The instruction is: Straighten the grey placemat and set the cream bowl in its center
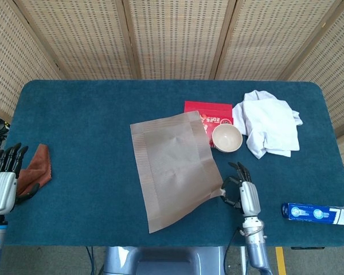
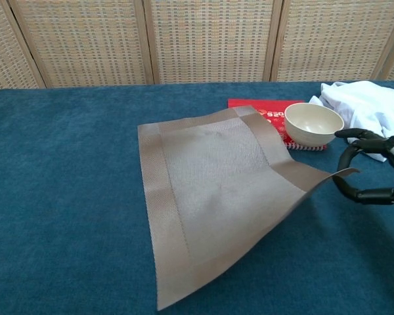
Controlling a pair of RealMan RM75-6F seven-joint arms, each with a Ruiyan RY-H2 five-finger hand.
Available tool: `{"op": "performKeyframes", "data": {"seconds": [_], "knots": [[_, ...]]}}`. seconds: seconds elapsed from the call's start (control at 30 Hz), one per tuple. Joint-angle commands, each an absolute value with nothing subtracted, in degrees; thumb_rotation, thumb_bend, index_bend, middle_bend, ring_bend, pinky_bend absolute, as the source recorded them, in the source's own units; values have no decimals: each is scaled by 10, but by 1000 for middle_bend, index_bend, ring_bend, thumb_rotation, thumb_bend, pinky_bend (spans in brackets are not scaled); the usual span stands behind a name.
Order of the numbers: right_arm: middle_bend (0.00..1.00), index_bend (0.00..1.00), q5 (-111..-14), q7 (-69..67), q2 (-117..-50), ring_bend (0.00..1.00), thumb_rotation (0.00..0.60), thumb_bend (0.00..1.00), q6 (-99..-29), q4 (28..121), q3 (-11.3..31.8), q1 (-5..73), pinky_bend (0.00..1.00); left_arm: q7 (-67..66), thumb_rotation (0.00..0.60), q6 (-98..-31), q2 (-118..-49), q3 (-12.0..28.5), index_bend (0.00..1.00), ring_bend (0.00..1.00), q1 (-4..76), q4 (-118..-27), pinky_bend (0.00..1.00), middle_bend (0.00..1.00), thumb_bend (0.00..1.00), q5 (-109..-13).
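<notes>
- Woven cane screens back a blue-covered table [image 1: 92, 114], where the robot's right hand [image 1: 241, 193] pinches the near right corner of the grey placemat [image 1: 175, 166], lifting that corner off the cloth; the mat lies skewed, its far corner overlapping a red booklet [image 1: 209, 112].
- Judged from the tilt, the hold is dragging the placemat to the right and out of square; the pull looks unfinished.
- Just right of the placemat sits the cream bowl [image 1: 227, 138], upright on the booklet's edge and not yet moved to the mat's center.
- Well left of the placemat, the left hand [image 1: 3, 183] hangs at the table edge, fingers apart, holding nothing, beside a rust-brown cloth [image 1: 37, 169].
- Digits reading roughly "202" show on the booklet; print on a blue box [image 1: 318, 213] right of the placemat is too small to read.
- Beyond the bowl lies a crumpled white cloth [image 1: 269, 123].
</notes>
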State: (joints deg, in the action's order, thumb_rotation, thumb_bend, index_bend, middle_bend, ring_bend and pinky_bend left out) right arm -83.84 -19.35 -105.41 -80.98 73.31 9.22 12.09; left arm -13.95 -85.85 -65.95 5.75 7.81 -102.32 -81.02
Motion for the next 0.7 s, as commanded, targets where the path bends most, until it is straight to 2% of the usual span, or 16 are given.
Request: {"op": "performKeyframes", "data": {"seconds": [0.03,0.7], "knots": [[226,681,-818,-206,-1033,0,600,598,-804,733,111,121,96,-141,600,-859,-660,57,5,0,78,-1023,0,0,238,-811],[226,680,-740,-218,-954,0,600,599,-758,731,174,134,97,-155,600,-855,-667,55,5,0,80,-1022,0,0,238,-811]]}}
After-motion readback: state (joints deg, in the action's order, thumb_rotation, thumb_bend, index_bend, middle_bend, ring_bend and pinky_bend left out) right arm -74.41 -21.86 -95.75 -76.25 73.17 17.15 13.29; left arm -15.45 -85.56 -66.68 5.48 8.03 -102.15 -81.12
